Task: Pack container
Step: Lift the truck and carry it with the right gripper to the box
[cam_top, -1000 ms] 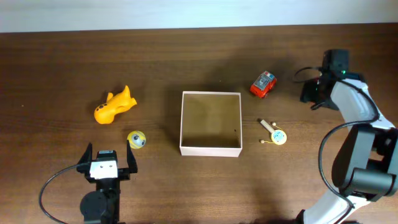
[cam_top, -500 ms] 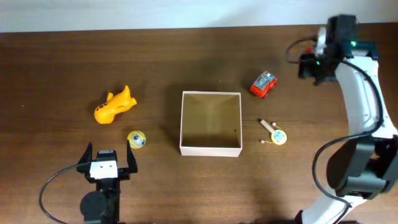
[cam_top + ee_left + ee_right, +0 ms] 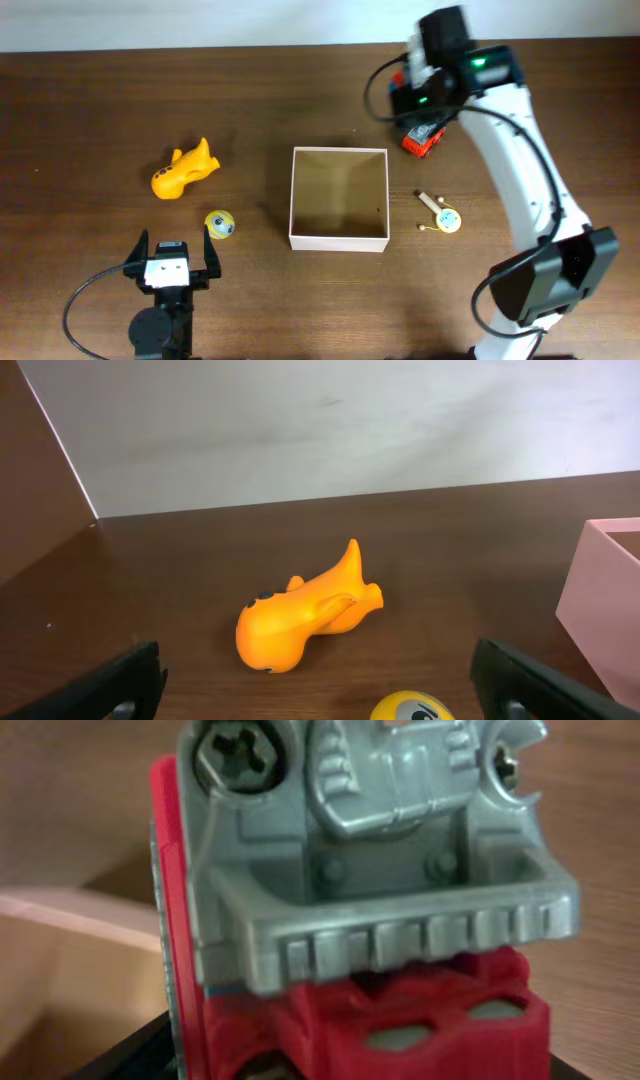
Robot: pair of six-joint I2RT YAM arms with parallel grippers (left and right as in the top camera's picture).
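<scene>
The container (image 3: 338, 240), a square open-top box with white walls and a tan inside, stands at the table's middle and is empty. It also shows in the left wrist view (image 3: 605, 610) and the right wrist view (image 3: 60, 960). My right gripper (image 3: 420, 118) hangs right over a red and grey toy truck (image 3: 427, 144), just right of the container's far corner. Another red and grey toy fills the right wrist view, held in the jaws. My left gripper (image 3: 175, 247) is open and empty at the near left (image 3: 318, 685).
An orange animal toy (image 3: 183, 170) (image 3: 305, 615) lies at the left. A yellow ball with an eye (image 3: 219, 224) (image 3: 412, 708) lies just ahead of my left gripper. A small yellow toy on a stick (image 3: 445, 218) lies right of the container.
My right arm has swung from the far right edge leftward and now sits over the red truck. The left arm and all the toys but the one in my right gripper have not moved.
</scene>
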